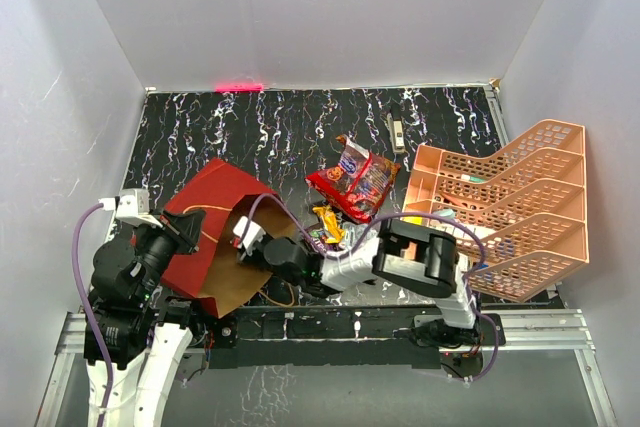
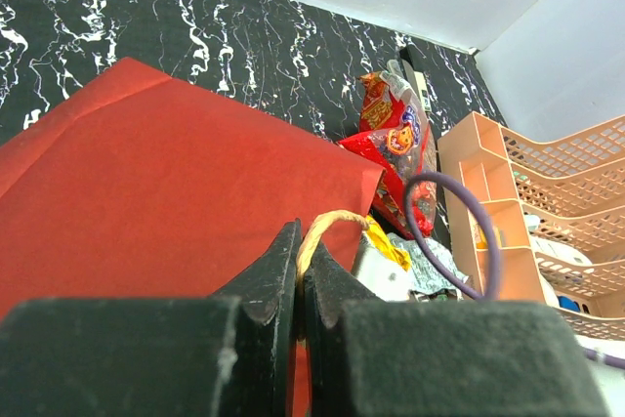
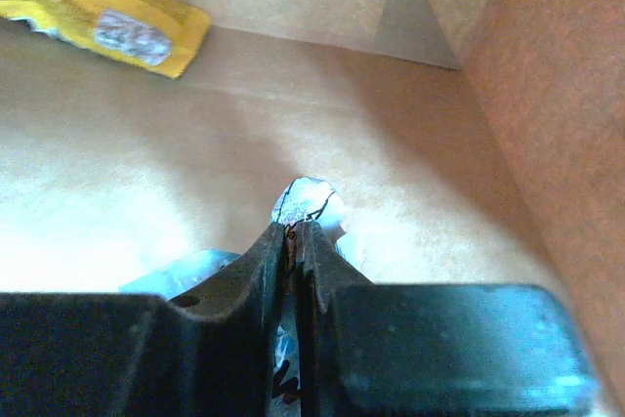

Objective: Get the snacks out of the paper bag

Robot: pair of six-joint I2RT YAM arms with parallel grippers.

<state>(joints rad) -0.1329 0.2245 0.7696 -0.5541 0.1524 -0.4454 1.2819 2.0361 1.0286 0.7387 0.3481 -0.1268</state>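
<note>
Left hand (image 2: 298, 275) clenched on thin tan cord handle (image 2: 332, 222) of large red paper bag (image 2: 166, 183). Bag on its side on black marbled table (image 1: 250, 127), mouth toward right arm.

Right hand (image 3: 293, 233) deep inside bag, pinching edge of crinkly silver-white packet (image 3: 309, 198). 1 yellow foil packet (image 3: 103, 9) further in, well apart.

Packets likely light, soft, slippery: grip sealed edge.

Kraft wall close on right; way out is through mouth. Red chip bags (image 1: 355, 179) already out, near peach lattice plastic tray (image 1: 520, 197).

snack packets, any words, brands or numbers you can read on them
No text is readable.
chip bags: printed picture and lettering, too blurred.
yellow packet: dark print, too blurred.
silver packet in right end effector: black marks, illegible.
</note>
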